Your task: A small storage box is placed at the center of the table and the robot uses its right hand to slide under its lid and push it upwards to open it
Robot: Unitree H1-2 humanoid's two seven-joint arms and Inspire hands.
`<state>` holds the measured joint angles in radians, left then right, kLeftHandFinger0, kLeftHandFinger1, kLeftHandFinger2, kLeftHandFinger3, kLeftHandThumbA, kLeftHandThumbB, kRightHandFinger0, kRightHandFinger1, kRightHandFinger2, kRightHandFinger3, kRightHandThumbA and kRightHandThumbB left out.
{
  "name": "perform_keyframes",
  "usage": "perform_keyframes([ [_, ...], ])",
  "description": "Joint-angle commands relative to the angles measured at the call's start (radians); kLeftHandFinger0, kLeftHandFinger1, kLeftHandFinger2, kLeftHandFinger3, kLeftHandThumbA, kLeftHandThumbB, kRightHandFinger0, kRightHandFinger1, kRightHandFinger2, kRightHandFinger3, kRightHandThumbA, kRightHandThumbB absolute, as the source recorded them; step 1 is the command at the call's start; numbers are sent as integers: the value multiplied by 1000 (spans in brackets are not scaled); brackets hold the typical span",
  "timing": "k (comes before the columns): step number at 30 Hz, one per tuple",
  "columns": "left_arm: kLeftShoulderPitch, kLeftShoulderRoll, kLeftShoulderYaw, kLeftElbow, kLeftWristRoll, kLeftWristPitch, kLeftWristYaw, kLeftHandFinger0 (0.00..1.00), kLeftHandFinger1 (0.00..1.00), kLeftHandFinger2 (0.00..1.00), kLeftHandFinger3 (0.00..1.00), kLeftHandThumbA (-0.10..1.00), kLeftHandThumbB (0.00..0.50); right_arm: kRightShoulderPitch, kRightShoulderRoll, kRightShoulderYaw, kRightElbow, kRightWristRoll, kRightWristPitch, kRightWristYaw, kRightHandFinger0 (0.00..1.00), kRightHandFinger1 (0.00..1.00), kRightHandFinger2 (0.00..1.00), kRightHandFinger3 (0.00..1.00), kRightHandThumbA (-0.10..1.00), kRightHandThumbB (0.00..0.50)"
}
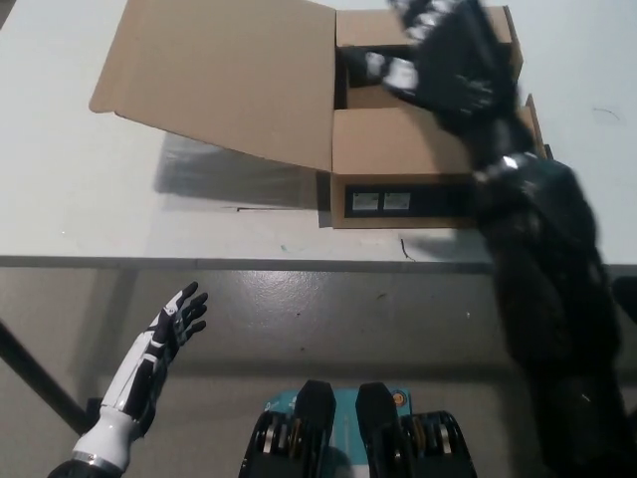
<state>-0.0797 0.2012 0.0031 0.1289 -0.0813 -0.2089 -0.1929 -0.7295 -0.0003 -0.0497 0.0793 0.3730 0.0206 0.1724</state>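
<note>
A brown cardboard storage box (428,164) stands on the white table (90,209). Its wide lid (224,75) is swung out to the picture's left, tilted up off the table with a shadow beneath it. My black right hand (443,55) is blurred with motion over the box's open top, fingers spread and holding nothing. My white left hand (169,329) rests open below the table's front edge at the lower left.
The table's front edge (249,264) runs across the middle of the picture, with grey floor below it. A dark table leg (30,373) slants at the lower left. Two labels (383,202) show on the box's front wall.
</note>
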Motion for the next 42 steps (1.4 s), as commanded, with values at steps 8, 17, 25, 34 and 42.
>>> perform_keyframes([
  [8, -17, 4, -1, -41, -14, -36, -15, 1000, 1000, 1000, 1000, 1000, 255, 548, -188, -116, -582, 1, -181, 70, 1000, 1000, 1000, 1000, 1000, 363],
  [17, -19, 5, -5, -43, -6, -36, -15, 1000, 1000, 1000, 1000, 1000, 245, 703, -162, -73, -396, -45, -278, 71, 1000, 1000, 1000, 1000, 1000, 322],
  [25, -9, 6, -8, -54, -1, -18, -13, 1000, 1000, 1000, 1000, 1000, 263, 756, -150, -63, -176, -135, -383, 43, 1000, 1000, 1000, 1000, 1000, 273],
  [34, -1, 4, -11, -48, -6, -44, -17, 1000, 1000, 1000, 1000, 1000, 258, 704, -153, -56, 13, -150, -415, 40, 1000, 1000, 1000, 1000, 1000, 178],
  [42, -17, 3, -16, -45, -7, -24, -17, 1000, 1000, 1000, 1000, 1000, 270, 684, -157, -62, 47, -156, -412, 30, 1000, 1000, 1000, 1000, 1000, 197],
])
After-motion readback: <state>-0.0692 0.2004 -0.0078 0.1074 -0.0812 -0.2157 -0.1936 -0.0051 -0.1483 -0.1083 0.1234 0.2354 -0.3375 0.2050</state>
